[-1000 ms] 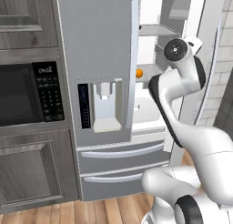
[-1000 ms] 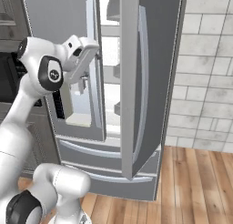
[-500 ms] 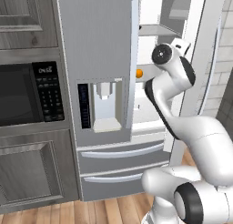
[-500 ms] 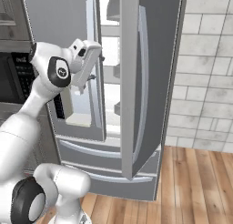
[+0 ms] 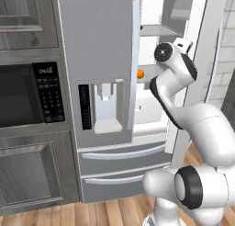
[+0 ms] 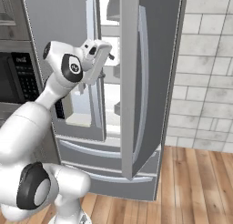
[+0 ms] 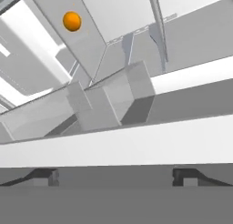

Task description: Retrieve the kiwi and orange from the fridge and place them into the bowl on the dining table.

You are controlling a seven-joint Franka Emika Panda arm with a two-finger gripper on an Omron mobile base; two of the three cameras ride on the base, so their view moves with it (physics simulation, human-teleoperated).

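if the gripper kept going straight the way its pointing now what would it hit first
Probably the open fridge door. In the hand view the open gripper looks along its jaws at the white and grey edge of that door straight ahead. The orange sits far off that line, up to the left. Depth is hard to judge.

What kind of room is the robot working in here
Most likely a home kitchen. A large grey-silver French-door fridge with a water dispenser stands partly open, a small bright orange on a shelf inside. A black built-in microwave sits in grey wood-panelled cabinets beside it.
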